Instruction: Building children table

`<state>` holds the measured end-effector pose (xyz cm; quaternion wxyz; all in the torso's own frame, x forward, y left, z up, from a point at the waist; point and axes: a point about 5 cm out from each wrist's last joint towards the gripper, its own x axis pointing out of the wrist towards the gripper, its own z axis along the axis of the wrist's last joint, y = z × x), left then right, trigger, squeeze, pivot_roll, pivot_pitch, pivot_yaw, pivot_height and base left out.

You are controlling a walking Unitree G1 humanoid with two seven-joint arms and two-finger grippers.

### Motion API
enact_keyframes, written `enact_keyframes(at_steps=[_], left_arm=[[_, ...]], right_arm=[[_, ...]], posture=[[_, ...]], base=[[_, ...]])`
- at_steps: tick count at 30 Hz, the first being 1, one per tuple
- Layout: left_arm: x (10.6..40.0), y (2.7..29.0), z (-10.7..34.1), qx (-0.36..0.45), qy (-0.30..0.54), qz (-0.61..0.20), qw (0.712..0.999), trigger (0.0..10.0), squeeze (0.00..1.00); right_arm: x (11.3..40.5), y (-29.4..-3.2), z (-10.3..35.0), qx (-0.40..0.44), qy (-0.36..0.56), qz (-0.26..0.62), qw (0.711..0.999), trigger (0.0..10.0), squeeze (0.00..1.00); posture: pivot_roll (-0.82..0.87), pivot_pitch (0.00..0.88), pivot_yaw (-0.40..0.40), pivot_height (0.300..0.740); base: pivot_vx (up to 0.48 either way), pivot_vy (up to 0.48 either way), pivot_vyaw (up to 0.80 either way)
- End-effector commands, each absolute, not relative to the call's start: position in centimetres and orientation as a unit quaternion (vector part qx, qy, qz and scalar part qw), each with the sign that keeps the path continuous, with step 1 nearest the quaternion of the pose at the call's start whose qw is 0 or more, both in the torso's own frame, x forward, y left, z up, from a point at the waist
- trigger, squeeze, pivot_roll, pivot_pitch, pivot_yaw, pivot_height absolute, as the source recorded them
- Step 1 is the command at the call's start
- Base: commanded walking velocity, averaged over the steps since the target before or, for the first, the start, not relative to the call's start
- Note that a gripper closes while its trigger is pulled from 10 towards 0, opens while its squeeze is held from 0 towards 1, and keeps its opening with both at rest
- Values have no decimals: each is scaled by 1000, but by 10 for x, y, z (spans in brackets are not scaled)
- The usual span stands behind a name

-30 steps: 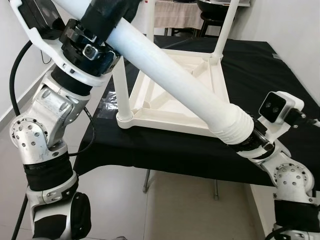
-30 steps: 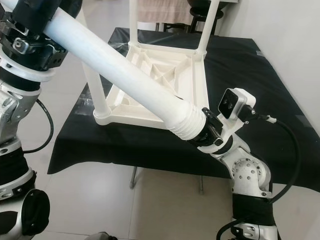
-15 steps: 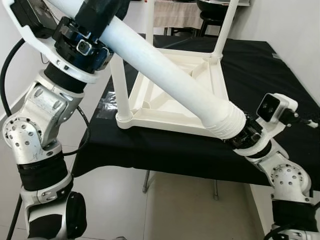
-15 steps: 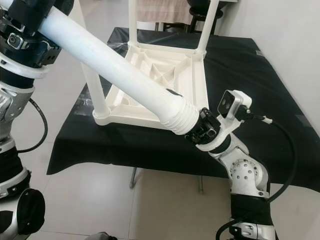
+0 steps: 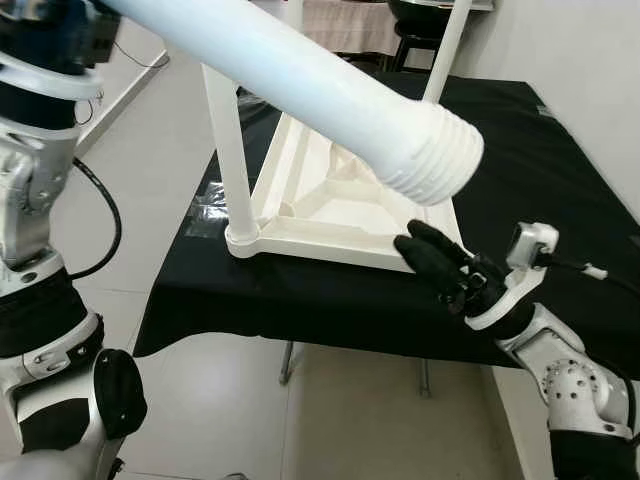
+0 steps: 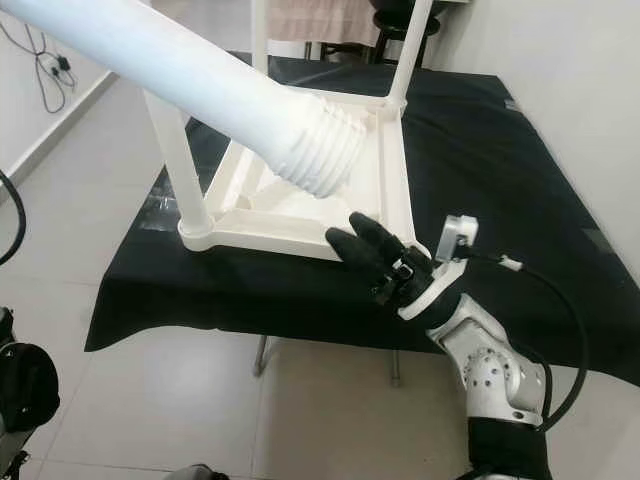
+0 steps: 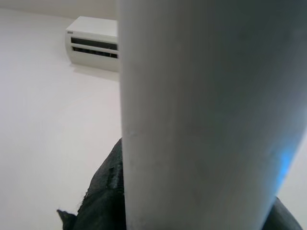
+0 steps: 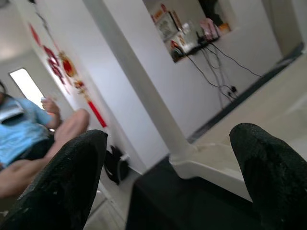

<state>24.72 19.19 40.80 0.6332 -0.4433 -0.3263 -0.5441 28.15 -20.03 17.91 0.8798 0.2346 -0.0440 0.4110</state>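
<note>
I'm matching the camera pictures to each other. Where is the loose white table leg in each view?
Left eye: loose leg crosses the top, ribbed end centre-right.
Right eye: upper left.
Left wrist: upright, filling the middle.
Right wrist: not the loose one; a mounted leg instead.
Shared landmark: upturned tabletop.

The white table leg (image 5: 300, 75) runs off frame at eleven o'clock, with the left gripper's grip out of frame too.

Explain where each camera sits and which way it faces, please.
Eye views: on the head, looking down at the upturned table on the black cloth; the leg crosses in front, right gripper below it.
Left wrist view: along the leg, toward a wall unit.
Right wrist view: between open fingers, toward the table's corner; a person sits beyond.
All share the white table parts.
</note>
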Motion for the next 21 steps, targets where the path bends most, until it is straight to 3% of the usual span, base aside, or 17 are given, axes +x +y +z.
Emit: enact_keyframes(at_steps=[1,3,6,8,10,11,13,18,20,21], left_arm=[[242,196,414,-431,-341,-549,630,0,0],[243,196,413,-424,-338,-546,638,0,0],[248,185,404,-364,-299,-541,696,0,0],[250,182,400,-346,-287,-539,712,0,0],[260,170,386,-285,-245,-524,764,0,0],[260,170,386,-285,-245,-524,764,0,0],[271,160,369,-232,-203,-512,802,0,0],[277,153,357,-202,-177,-510,817,0,0],[282,138,341,-166,-142,-524,823,0,0],[282,138,341,-166,-142,-524,823,0,0]], right_arm=[[281,-207,174,207,-17,386,899,10000,1000],[280,-210,173,183,-4,385,905,10000,1000],[279,-220,180,41,18,385,922,10000,1000],[279,-222,182,3,23,386,922,10000,1000],[275,-229,188,-108,47,408,905,10000,1000],[275,-229,188,-108,47,408,905,10000,1000],[267,-234,207,-146,49,450,880,10000,1000],[257,-231,220,-153,45,491,856,10000,1000],[249,-217,229,-160,41,546,821,10000,1000],[249,-217,229,-160,41,546,821,10000,1000]], posture=[[-24,81,-76,740],[-24,81,-76,740],[-20,80,-76,740],[-20,79,-75,740],[-26,75,-69,740],[-26,75,-69,740],[-28,71,-66,740],[-28,70,-64,740],[-23,68,-60,740],[-23,68,-60,740]], base=[[0,0,0],[0,0,0],[0,0,0],[0,0,0],[0,0,0],[0,0,0],[0,0,0],[0,0,0],[0,0,0],[0,0,0]])
